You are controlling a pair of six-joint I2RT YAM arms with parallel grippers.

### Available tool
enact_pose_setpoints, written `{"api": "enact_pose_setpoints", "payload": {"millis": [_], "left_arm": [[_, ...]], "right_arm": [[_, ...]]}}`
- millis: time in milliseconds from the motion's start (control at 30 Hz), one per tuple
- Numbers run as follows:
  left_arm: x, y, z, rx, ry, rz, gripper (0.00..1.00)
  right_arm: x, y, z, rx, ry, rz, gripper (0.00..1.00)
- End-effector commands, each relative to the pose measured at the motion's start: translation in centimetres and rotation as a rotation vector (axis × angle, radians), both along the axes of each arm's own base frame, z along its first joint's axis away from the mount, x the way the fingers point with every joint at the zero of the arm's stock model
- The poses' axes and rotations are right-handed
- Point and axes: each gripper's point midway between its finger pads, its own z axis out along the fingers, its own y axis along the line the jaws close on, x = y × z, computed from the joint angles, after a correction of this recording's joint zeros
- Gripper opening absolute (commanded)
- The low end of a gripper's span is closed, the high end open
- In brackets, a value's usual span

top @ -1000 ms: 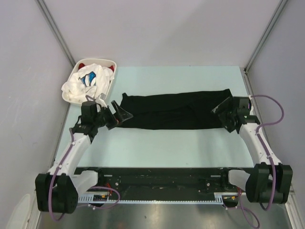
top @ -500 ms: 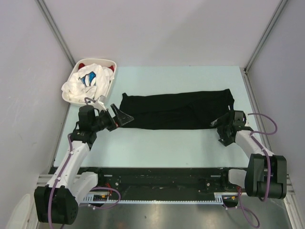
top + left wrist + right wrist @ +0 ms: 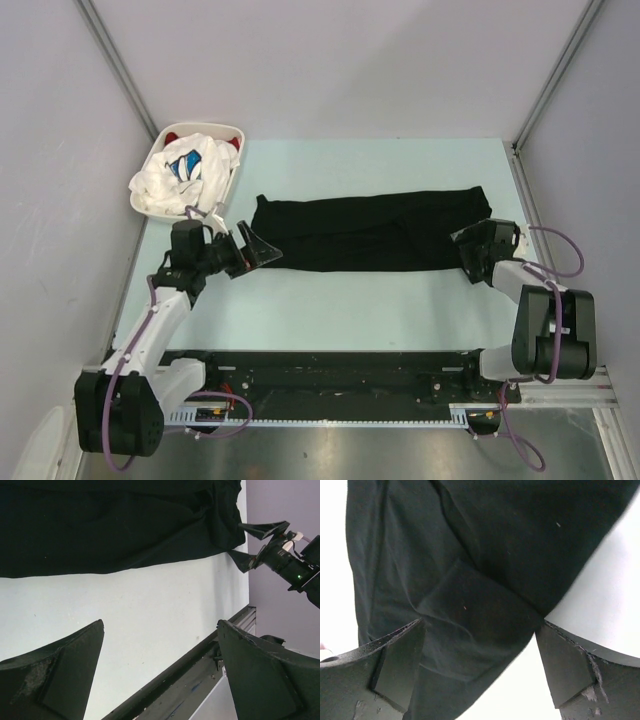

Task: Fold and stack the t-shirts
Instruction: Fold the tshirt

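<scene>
A large black t-shirt (image 3: 365, 232) lies folded in a long band across the pale table. It also shows in the left wrist view (image 3: 115, 525) and fills the right wrist view (image 3: 470, 580). My left gripper (image 3: 258, 249) is open and empty, just off the shirt's left end near its front corner. My right gripper (image 3: 472, 247) is open, low over the shirt's right front corner, with the cloth between its fingers (image 3: 395, 665) but not pinched. A white t-shirt with blue print (image 3: 180, 172) and a red one (image 3: 172, 133) lie in the basket.
A white oval plastic basket (image 3: 232, 133) stands at the back left corner of the table. The black rail (image 3: 340, 365) of the arm bases runs along the near edge. Grey walls close in left and right.
My right gripper drew back toward the near edge, then came forward again to the shirt's right front corner. My left gripper shifted slightly, staying open by the left end. The shirt has not moved.
</scene>
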Motion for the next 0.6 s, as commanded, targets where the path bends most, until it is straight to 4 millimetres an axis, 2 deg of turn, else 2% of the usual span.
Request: {"api": "enact_pose_setpoints", "payload": {"millis": [0, 100, 133, 200, 233, 300, 333, 367, 433, 467, 533, 567], "left_arm": [[0.2, -0.3, 0.2, 0.012, -0.027, -0.036, 1.0], [0.1, -0.2, -0.2, 0.021, -0.022, -0.037, 1.0], [0.1, -0.1, -0.2, 0.023, -0.026, -0.037, 1.0], [0.1, -0.1, -0.4, 0.026, -0.02, -0.033, 1.0], [0.2, -0.1, -0.3, 0.022, -0.021, -0.034, 1.0], [0.2, -0.2, -0.3, 0.019, -0.021, -0.033, 1.0], [0.2, -0.2, -0.3, 0.019, -0.02, -0.032, 1.0], [0.2, -0.2, -0.2, 0.015, -0.019, -0.033, 1.0], [0.3, -0.2, 0.1, 0.014, -0.024, -0.032, 1.0], [0.2, -0.2, 0.1, 0.008, -0.017, -0.028, 1.0], [0.2, -0.2, 0.3, 0.006, -0.024, -0.026, 1.0], [0.1, -0.3, 0.4, 0.0, -0.023, -0.026, 1.0]], "right_arm": [[-1.9, -0.5, -4.8, 0.017, 0.139, -0.044, 0.95], [-1.5, -0.3, -5.5, 0.034, 0.136, -0.032, 0.79], [-1.5, -0.4, -5.7, 0.031, 0.14, -0.033, 0.69], [-1.4, -0.4, -5.9, 0.022, 0.144, -0.029, 0.57], [-1.3, -0.4, -5.8, 0.018, 0.14, -0.026, 0.43], [-1.3, -0.5, -5.8, 0.011, 0.144, -0.016, 0.27], [-0.7, -0.6, -5.5, 0.006, 0.141, -0.015, 0.09], [-0.5, -0.8, -5.4, -0.004, 0.139, -0.008, 0.0], [0.2, -1.2, -4.9, -0.022, 0.139, -0.009, 0.0], [1.5, -1.5, -4.2, -0.034, 0.118, -0.008, 0.0], [2.1, -2.1, -4.0, -0.067, 0.151, 0.003, 0.0], [4.2, -2.5, -3.4, -0.079, 0.138, 0.014, 0.0]]}}
